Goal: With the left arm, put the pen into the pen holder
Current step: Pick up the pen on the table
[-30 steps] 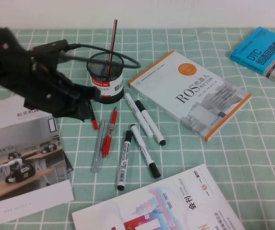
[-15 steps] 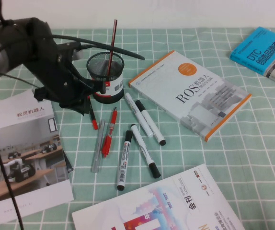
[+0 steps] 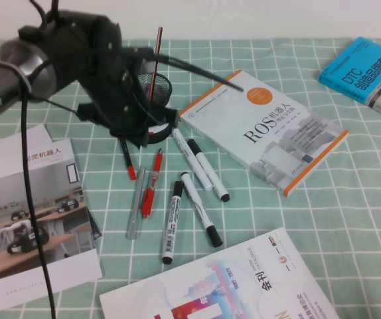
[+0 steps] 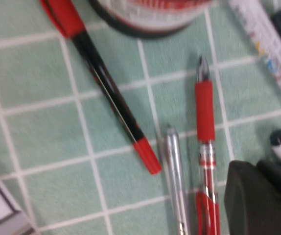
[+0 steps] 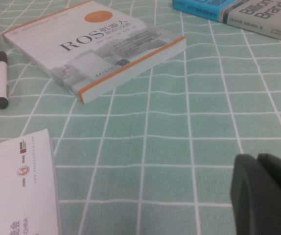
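Observation:
The pen (image 3: 129,163), black barrel with red ends, lies on the green checked cloth just in front of the pen holder (image 3: 162,87). The holder is partly hidden by my left arm and has a thin dark-red stick (image 3: 156,56) standing in it. My left gripper (image 3: 132,136) hangs over the pen's far end, next to the holder's base, shut and empty. In the left wrist view the pen (image 4: 106,88) lies slantwise below the holder's base (image 4: 150,19), apart from the gripper (image 4: 260,196). My right gripper (image 5: 265,196) is shut and empty above bare cloth.
A red pen with a clear barrel (image 3: 152,183), a silver pen (image 3: 135,206) and several markers (image 3: 200,209) lie beside the pen. The ROS book (image 3: 263,129) is right of the holder, a blue book (image 3: 366,66) at the far right, and brochures at the left (image 3: 24,212) and front (image 3: 224,286).
My left arm has swung right, from left of the holder to over it. The pen and the other items have not moved.

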